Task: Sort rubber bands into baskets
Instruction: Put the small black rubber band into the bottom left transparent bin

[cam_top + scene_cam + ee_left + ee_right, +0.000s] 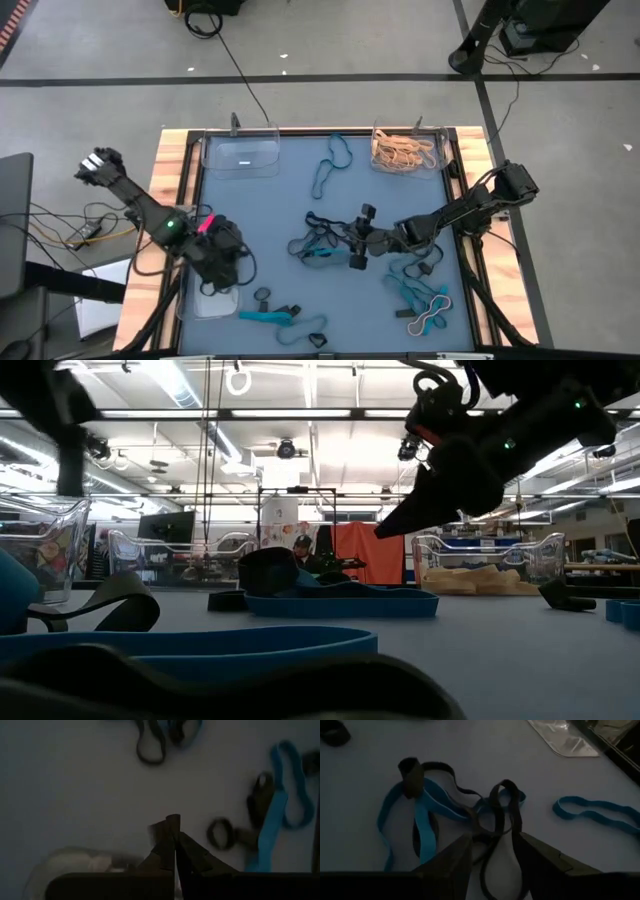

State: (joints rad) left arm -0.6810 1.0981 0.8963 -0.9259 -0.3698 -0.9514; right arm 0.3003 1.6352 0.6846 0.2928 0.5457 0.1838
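- Straddling a black band at the middle of the surface, the right pincer [492,852] stands with its fingers apart — the loop lies between them, not clearly pinched yet, so I judge this a pick under way.
- That black band [496,827] is tangled with teal-blue ones [422,812] in a central knot of bands [318,243]; another teal-blue band [595,812] lies apart from the knot.
- The left pincer [171,827] is closed on a dark band, hovering over the near-left basket [205,300], which seems to hold little or nothing.
- Of the three baskets, the far-right basket [405,152] holds a heap of tan bands — that colour looks mostly sorted, though one pale band [430,313] lies loose near the right edge.
- The far-left basket [240,155] looks empty, as far as can be told.
- Left to do, by my judgement: most of the work. Teal-blue and black bands are scattered over the surface [250,215] — a loop far out [332,165], a cluster at the near right [410,290], and several along the near edge [280,316].
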